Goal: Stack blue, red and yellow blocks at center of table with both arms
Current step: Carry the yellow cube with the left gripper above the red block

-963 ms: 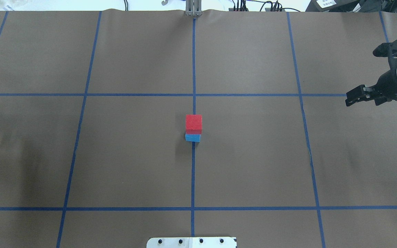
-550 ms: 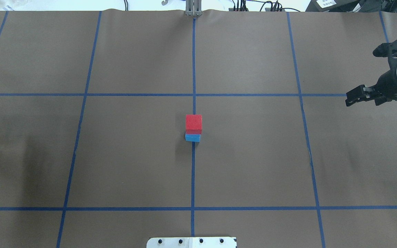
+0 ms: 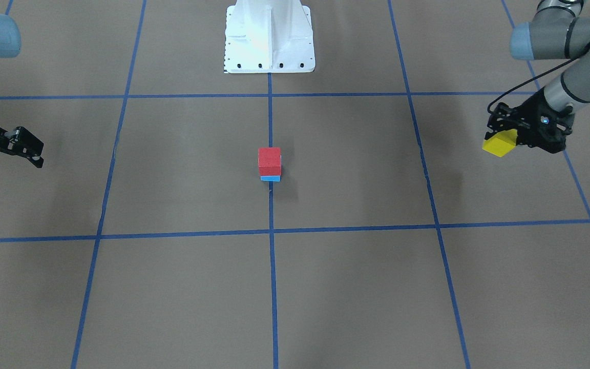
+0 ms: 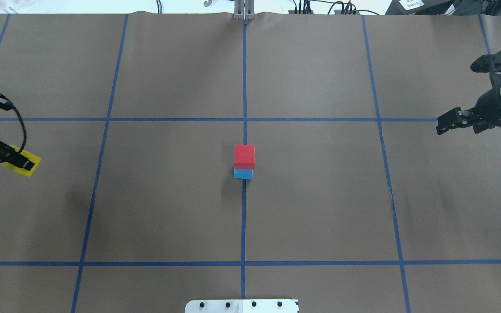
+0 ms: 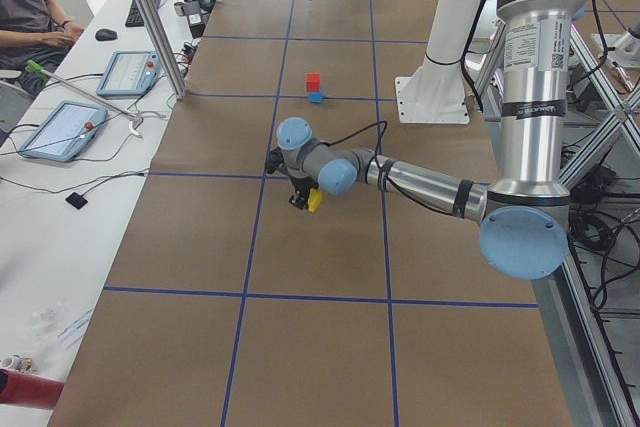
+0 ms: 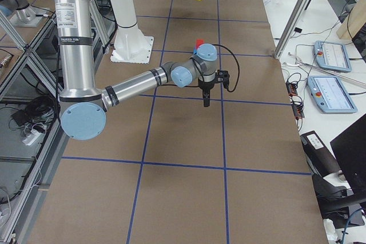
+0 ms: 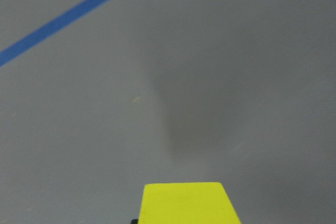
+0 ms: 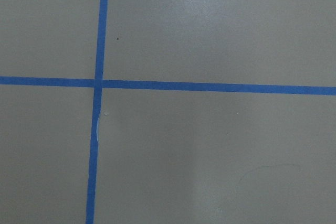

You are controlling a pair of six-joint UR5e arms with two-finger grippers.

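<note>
Jaws of the left gripper (image 3: 500,139) are clenching on the yellow block (image 3: 498,146), which is hanging tilted between them, far out toward the left end of the table (image 4: 320,208). From the left wrist camera, only the upper face of this block is showing at the bottom edge, and its shadow is falling on the brown surface ahead of it.

Jaws of the right gripper (image 3: 39,156) are standing apart and are grasping nothing. This gripper is hovering over the right end of the table, well apart from the other blocks, and its wrist camera is looking at a crossing of blue tape lines (image 8: 98,82).

At the center of the table, the red block (image 4: 244,154) is sitting on top of the blue block (image 4: 242,174). Both are resting on the middle tape line, in front of the white pedestal (image 3: 269,36).
</note>
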